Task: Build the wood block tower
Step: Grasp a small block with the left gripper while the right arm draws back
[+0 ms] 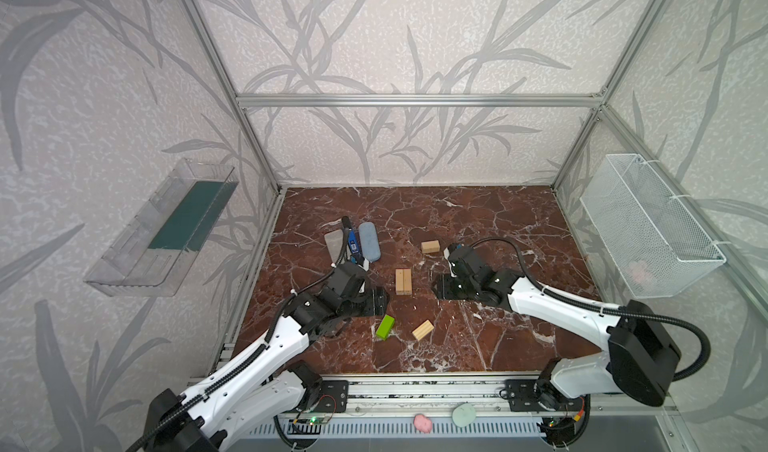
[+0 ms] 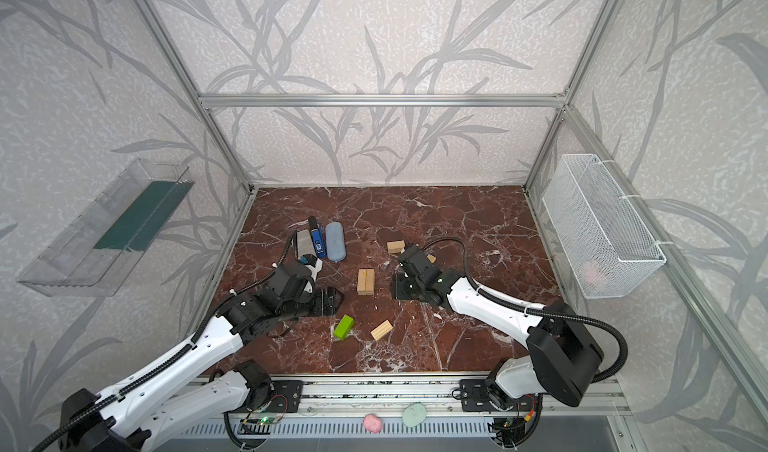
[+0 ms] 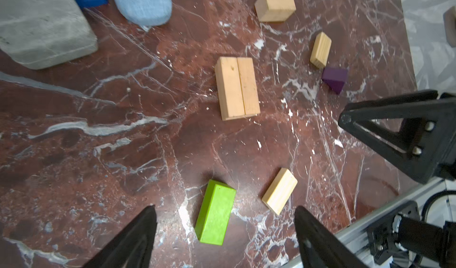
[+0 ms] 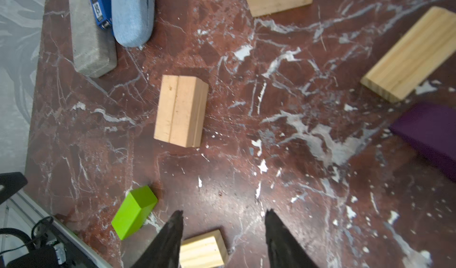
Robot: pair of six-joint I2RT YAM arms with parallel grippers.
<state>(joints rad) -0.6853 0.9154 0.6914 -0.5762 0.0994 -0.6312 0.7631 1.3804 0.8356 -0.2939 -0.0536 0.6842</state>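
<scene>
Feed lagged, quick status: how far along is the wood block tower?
Done: just two pale tan wooden bricks laid side by side, a possible base. In hand: nothing; the left gripper and right gripper are open and empty. Left: three loose tan bricks, the lime-green brick and the purple brick lie scattered on the marble table, unstacked.

Top views look down from the front; close wrist views share paired tan blocks.

Tan pair side by side, flat; green block, purple block lying apart.
</scene>
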